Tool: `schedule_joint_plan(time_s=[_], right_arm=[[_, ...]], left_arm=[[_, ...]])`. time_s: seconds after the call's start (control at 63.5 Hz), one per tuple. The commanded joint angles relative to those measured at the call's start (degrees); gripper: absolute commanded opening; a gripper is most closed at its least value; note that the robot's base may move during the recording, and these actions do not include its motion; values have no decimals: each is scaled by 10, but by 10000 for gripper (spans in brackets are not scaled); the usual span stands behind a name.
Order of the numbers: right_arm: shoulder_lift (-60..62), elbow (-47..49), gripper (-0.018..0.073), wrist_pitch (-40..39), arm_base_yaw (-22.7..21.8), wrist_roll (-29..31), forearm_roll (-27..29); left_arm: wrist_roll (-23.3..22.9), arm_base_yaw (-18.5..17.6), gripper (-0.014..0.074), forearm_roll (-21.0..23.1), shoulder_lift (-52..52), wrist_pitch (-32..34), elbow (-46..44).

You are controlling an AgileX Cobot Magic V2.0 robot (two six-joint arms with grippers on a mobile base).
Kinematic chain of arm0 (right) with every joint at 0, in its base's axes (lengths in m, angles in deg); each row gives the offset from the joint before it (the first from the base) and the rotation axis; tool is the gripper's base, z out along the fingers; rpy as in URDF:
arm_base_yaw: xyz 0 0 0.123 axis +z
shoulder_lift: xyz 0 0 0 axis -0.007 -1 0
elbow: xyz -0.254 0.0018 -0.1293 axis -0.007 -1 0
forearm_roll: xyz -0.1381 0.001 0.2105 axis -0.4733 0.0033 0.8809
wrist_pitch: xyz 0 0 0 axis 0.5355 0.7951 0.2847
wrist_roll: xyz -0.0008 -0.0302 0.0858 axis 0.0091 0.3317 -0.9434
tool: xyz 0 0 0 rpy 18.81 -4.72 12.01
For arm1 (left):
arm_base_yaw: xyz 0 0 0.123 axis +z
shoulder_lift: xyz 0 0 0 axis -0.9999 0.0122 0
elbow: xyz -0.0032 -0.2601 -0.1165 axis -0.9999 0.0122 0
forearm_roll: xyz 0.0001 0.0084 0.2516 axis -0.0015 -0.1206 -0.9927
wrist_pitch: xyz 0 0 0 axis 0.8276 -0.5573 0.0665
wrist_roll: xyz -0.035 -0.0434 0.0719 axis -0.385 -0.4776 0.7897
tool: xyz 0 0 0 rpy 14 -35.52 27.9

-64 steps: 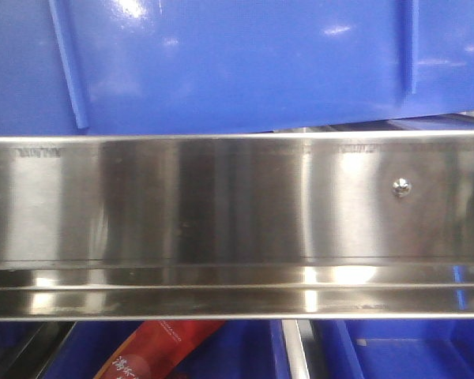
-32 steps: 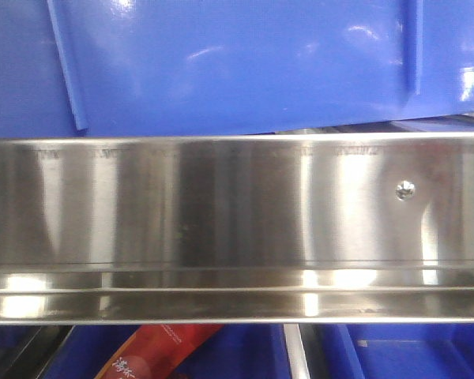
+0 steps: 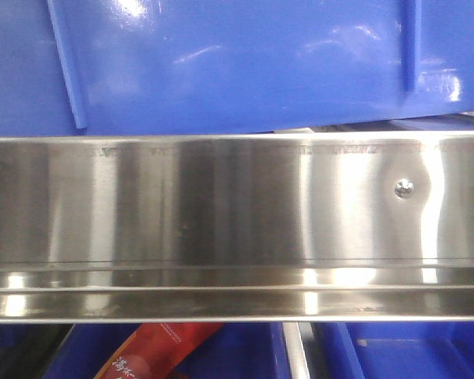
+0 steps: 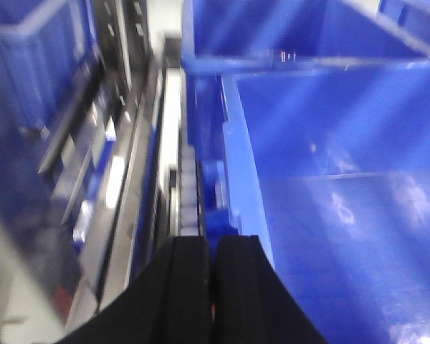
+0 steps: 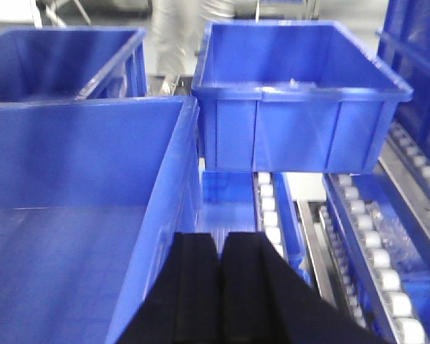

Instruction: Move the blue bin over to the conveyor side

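Roller rack (image 5: pixel 267 204) extends ahead of the right gripper (image 5: pixel 220 242) fingers (image 5: pixel 197 287); a second blue bin (image 5: pixel 294 122) rests on it beyond them.

Front view close on steel rail (image 3: pixel 221 213) under blue bin (image 3: pixel 237 63), wrist views forward along its rims

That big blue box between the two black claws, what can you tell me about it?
The blue bin is glossy plastic, rectangular and open-topped, with a thick rim and thin ribs outside; nothing shows inside. Its base sits slightly tilted above a steel rail. The left claw and right claw, both closed, sit at its opposite side rims; the grip is hidden.
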Motion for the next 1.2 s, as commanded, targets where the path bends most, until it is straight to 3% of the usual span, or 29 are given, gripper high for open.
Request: schedule_joint_plan(time_s=[0.0, 0.189, 0.441, 0.677, 1.087, 1.181], right_arm=[[-17, 9, -79, 8, -2, 6, 19], [-81, 26, -79, 36, -2, 6, 25], [-206, 108, -79, 108, 5, -6, -19], [-290, 185, -79, 141, 71, -64, -137], [-333, 270, -79, 141, 84, -66, -135], [-339, 270, -17, 141, 84, -66, -128]], left_arm=[[1, 2, -8, 17, 17, -1, -10], [7, 2, -8, 84, 57, 28, -11], [7, 2, -8, 112, 146, 16, -57], [7, 2, -8, 112, 210, -21, -127], [7, 2, -8, 108, 235, -27, -144], [7, 2, -8, 108, 235, -23, -144]])
